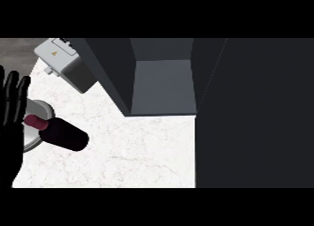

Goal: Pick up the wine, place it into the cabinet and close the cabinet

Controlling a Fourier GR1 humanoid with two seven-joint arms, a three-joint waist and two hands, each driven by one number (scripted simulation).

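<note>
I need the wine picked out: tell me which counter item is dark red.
The bottle, beside the open left hand. It alone is dark red; the plate it overlaps and the appliance farther back are grey.

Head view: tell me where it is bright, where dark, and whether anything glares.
In the head view the counter is bright and evenly lit, without glare; the cabinet inside is a dull grey; its door at the right is almost black, showing no detail; the left hand is a flat black shape at the left edge; the wine stays dark maroon.
</note>
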